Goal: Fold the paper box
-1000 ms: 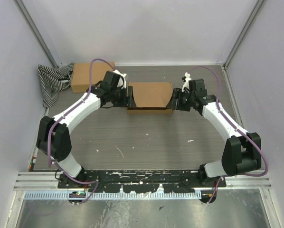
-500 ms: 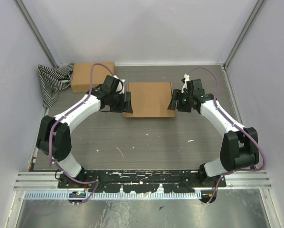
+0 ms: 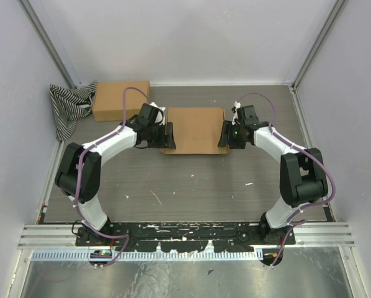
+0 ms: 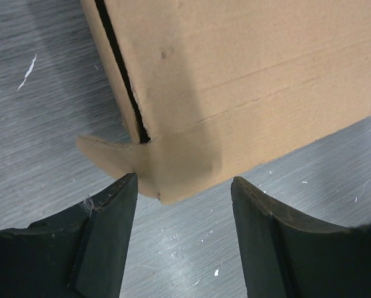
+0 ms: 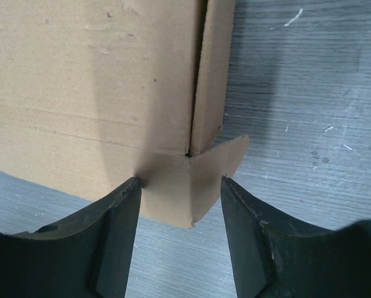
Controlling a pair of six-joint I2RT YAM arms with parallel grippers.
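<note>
**Part open at both near corners**

The paper box (image 3: 195,127) lies flat on the table (image 3: 192,186), toward its far side. The left gripper (image 3: 167,135) and right gripper (image 3: 226,135) are part open, each straddling a near corner. Whether their fingers touch the flaps is unclear.

The flat brown cardboard box (image 3: 195,129) lies on the grey wood-grain table (image 3: 192,186), mid-width toward the far side, its broad creased panel facing up. A pointed tab (image 4: 108,155) juts out beside a dark slit at the left end — a blunter tab (image 5: 219,161) at the right.
</note>
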